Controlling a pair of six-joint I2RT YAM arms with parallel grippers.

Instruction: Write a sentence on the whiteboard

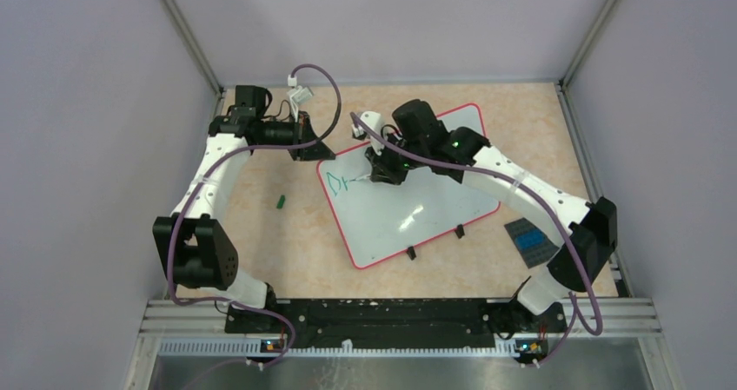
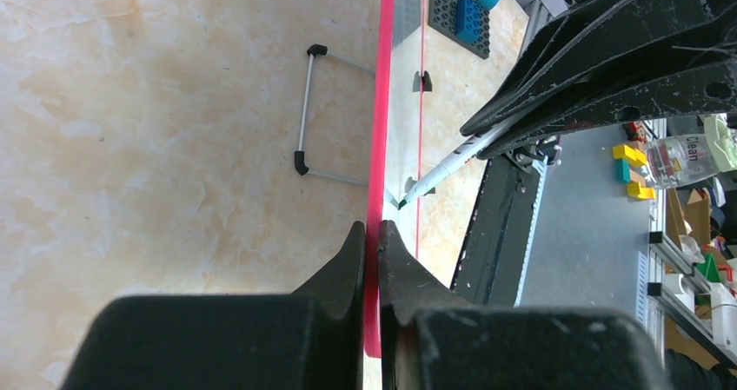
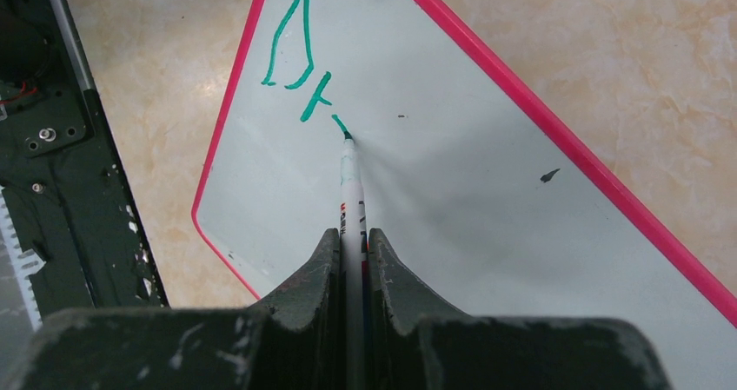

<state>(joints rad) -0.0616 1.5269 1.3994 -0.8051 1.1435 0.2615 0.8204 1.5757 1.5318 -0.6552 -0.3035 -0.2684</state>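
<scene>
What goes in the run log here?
left pincer: clamps whiteboard rim | right pincer: holds marker, tip on whiteboard | writing: few green strokes

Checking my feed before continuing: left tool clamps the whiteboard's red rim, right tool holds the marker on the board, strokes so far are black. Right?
No: the strokes are green, not black, as the right wrist view shows. The left tool does clamp the red rim of the whiteboard, and the right tool holds the marker on the board.

Whiteboard point(image 1: 417, 212) white, red rim, green strokes point(image 3: 316, 97); marker point(image 3: 350, 190) white, green tip; table point(image 1: 278, 251) beige marbled.
</scene>
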